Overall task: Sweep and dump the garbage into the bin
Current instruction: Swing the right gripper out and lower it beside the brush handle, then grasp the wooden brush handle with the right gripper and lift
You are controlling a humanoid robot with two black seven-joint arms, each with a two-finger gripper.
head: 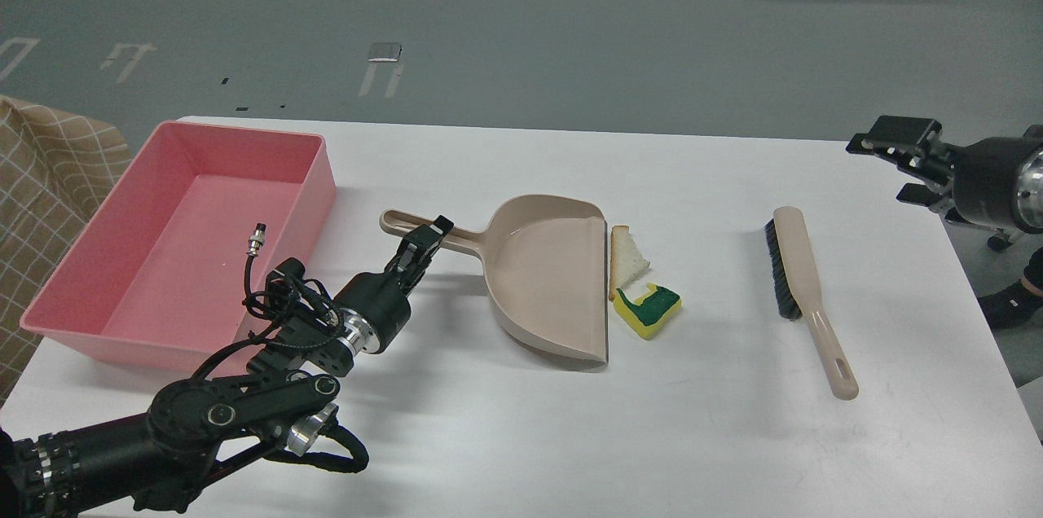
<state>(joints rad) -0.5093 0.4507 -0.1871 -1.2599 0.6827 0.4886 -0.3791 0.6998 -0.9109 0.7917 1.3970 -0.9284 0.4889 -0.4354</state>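
The white bread slice (628, 258) and the yellow sponge with a green top (649, 310) lie on the white table, right at the open lip of the beige dustpan (546, 274). My left gripper (425, 243) is shut on the dustpan's long handle (407, 222). The pink bin (179, 233) stands at the table's left, next to my left arm. My right gripper (903, 164) is open and empty, in the air at the table's far right edge, above and to the right of the brush.
A beige hand brush with black bristles (803, 290) lies on the table right of the garbage, handle toward me. A tan checked cloth (41, 176) is off the table's left edge.
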